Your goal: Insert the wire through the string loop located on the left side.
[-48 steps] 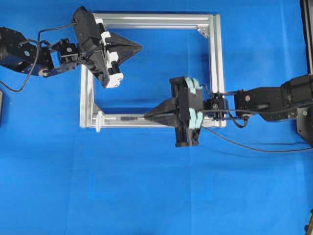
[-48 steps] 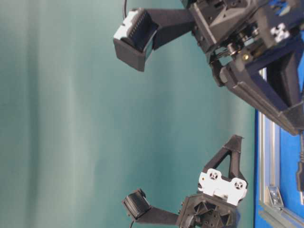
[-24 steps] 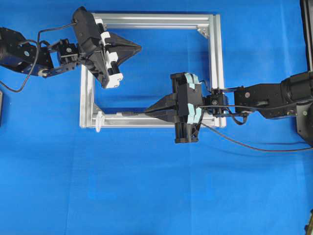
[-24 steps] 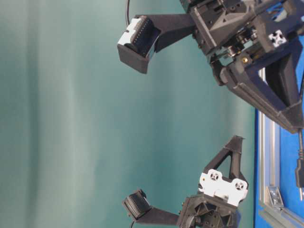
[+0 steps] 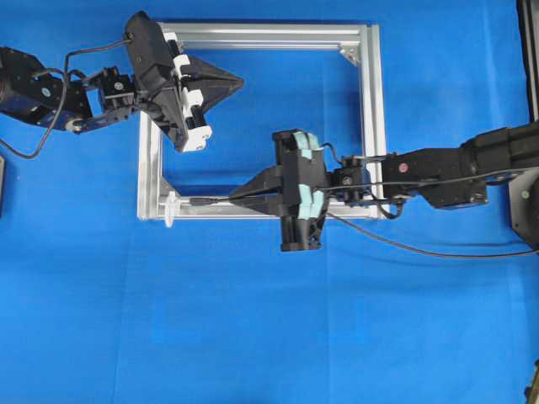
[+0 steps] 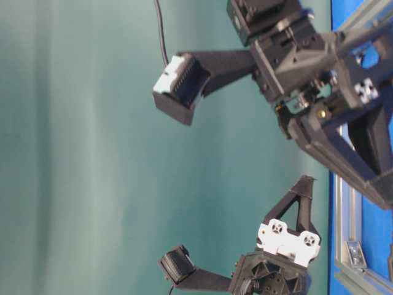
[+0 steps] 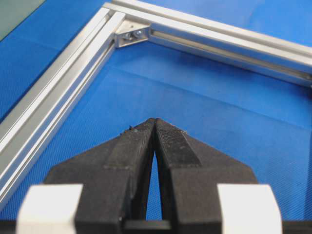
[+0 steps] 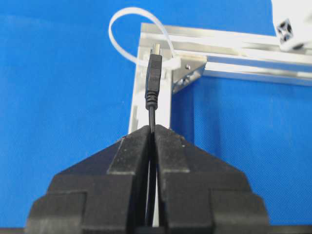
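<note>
My right gripper [image 5: 234, 196] is shut on the thin black wire [image 5: 202, 201] just behind its plug and hovers over the lower bar of the aluminium frame [image 5: 269, 34]. The plug points left at the string loop [image 5: 171, 208] on the frame's lower left corner and stops just short of it. In the right wrist view the plug [image 8: 154, 73] sticks out ahead of my right gripper [image 8: 152, 127], with the white loop [image 8: 110, 30] arching just beyond it. My left gripper [image 5: 240, 82] is shut on nothing above the frame's upper left part; the left wrist view shows the left gripper [image 7: 155, 120] over blue cloth.
The rest of the wire [image 5: 421, 250] trails right across the blue cloth under the right arm. A metal corner bracket [image 7: 130, 33] sits in the far frame corner ahead of the left gripper. Dark equipment stands at the table's right edge [image 5: 526, 210].
My right gripper has carried the wire leftward along the lower frame bar, bringing the plug closer to the loop. The left arm has stayed still.
</note>
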Tool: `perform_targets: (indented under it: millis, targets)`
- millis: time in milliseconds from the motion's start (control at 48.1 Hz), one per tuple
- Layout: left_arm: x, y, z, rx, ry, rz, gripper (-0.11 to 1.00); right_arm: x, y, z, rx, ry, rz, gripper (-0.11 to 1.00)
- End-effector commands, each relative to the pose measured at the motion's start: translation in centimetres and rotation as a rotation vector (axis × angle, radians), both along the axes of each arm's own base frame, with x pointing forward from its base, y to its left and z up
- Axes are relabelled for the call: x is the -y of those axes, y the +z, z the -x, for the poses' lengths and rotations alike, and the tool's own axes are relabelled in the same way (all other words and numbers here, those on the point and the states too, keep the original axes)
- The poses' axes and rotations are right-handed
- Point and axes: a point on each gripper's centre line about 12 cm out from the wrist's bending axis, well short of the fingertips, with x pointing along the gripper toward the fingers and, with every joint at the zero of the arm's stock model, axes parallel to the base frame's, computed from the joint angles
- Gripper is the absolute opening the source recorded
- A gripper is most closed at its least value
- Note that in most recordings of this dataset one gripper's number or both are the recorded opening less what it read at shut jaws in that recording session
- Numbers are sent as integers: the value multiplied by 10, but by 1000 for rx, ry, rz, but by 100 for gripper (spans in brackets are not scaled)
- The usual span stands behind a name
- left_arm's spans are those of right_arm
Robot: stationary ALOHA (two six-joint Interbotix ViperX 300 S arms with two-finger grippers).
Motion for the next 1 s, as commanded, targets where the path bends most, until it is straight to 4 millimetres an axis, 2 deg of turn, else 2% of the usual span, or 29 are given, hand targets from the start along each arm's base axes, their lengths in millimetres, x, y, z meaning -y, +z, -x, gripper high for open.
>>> perform_targets:
  millis: [0, 332, 977]
  targets:
    - [0, 16, -2, 47, -2, -13, 0, -1, 14, -11, 41, 3, 0, 0]
    - [0, 17, -2, 49, -2, -14, 0, -3, 10, -23, 41, 8, 0, 0]
    - [0, 17, -2, 49, -2, -14, 0, -3, 8, -22, 35, 8, 0, 0]
